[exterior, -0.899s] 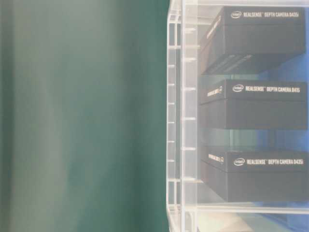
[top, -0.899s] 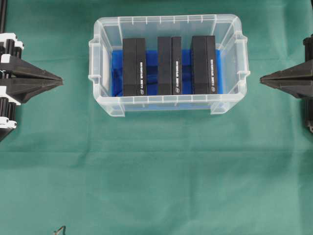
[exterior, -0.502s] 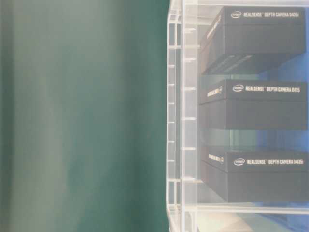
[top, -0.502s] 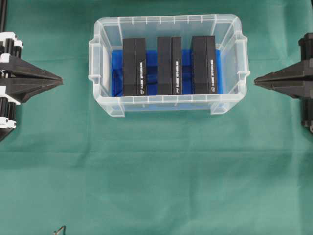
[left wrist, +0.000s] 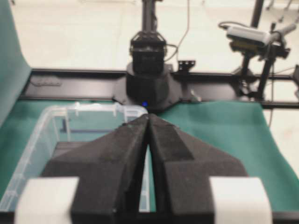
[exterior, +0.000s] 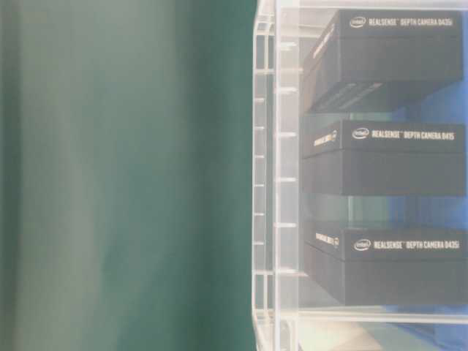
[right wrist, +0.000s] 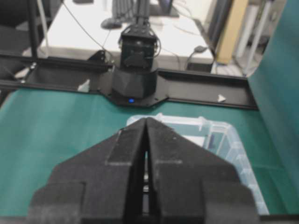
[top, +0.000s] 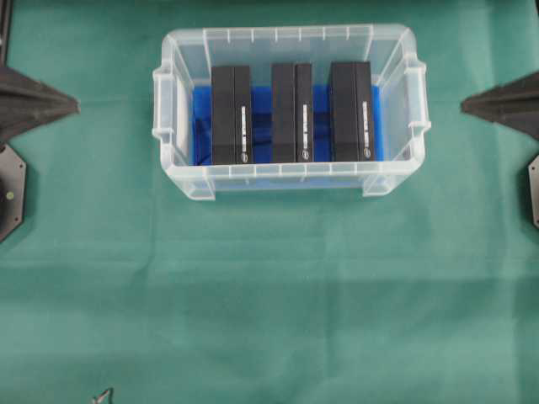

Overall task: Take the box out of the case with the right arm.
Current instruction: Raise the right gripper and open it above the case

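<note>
A green cloth covers the table. Beyond its far edge stand a pale floor and a white desk.

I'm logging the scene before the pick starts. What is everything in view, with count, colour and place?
case: one, clear plastic with a blue floor lining, upper middle of the cloth in the overhead view.
boxes: three, black with white lettering, standing side by side inside the case: left box, middle box, right box.
table cloth: one, green, under everything.
arm base: one, black, on a black rail at the far end of the cloth in the left wrist view.
left end effector: one, black, left edge, outside the case, shut.
right end effector: one, black, right edge, outside the case, shut.
</note>
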